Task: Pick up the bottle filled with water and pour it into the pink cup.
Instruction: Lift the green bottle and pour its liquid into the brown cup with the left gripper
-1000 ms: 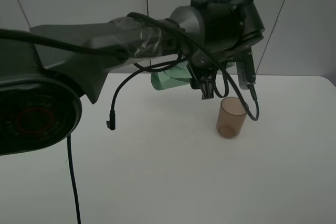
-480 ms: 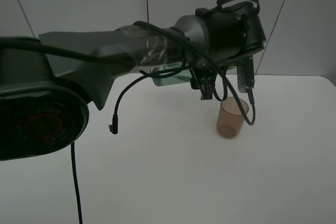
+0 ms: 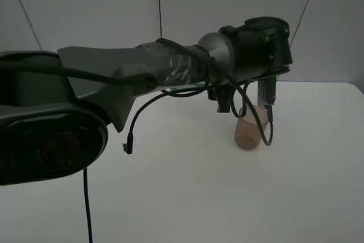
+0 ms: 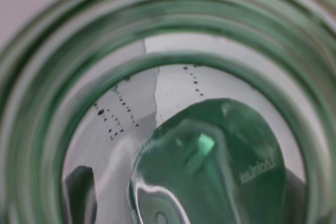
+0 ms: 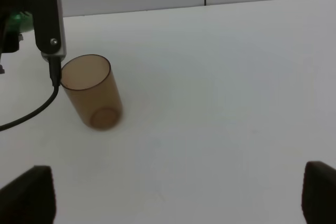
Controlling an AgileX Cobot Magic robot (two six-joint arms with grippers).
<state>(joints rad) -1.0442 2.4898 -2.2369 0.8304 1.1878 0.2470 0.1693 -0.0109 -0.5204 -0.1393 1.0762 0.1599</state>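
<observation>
Close above the pink cup [image 3: 249, 130], left end effector [image 3: 226, 105] clamped on the bottle [image 4: 220, 150]

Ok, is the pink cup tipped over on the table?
No, the pink cup stands upright on the white table, its open mouth facing up.

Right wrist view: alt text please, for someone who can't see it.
A pink cup stands upright on a white table. A black bracket with a cable hangs close by its rim. The right gripper has its jaws wide open.
</observation>
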